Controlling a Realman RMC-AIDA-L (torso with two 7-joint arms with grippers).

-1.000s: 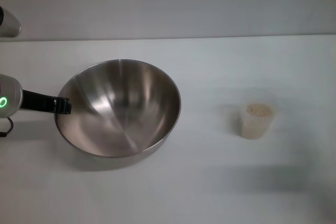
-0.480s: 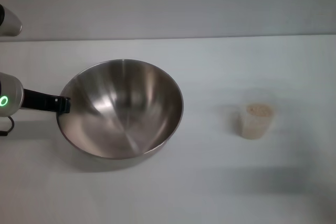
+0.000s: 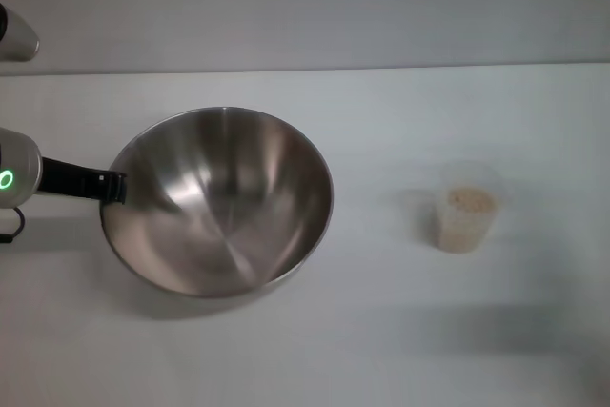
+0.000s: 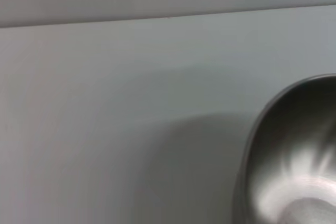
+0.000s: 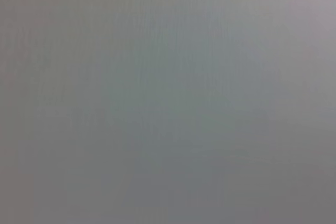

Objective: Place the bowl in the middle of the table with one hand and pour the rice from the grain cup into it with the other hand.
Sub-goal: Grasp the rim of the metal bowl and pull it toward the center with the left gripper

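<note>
The steel bowl (image 3: 219, 202) is left of the middle of the white table (image 3: 381, 331), and looks tilted. My left gripper (image 3: 112, 187) reaches in from the left edge with its black fingers shut on the bowl's left rim. Part of the bowl's rim and inside also shows in the left wrist view (image 4: 294, 161). The clear grain cup (image 3: 465, 219) stands upright to the right, apart from the bowl, with rice (image 3: 470, 200) in it. My right gripper is out of view; the right wrist view shows only a blank grey surface.
The table's far edge (image 3: 305, 69) meets a plain wall. A grey rounded arm part (image 3: 14, 40) shows at the upper left edge. Bare table lies between the bowl and the cup.
The bowl has shifted a little in my left gripper's hold, its near rim now lower in the head view. The cup has not moved.
</note>
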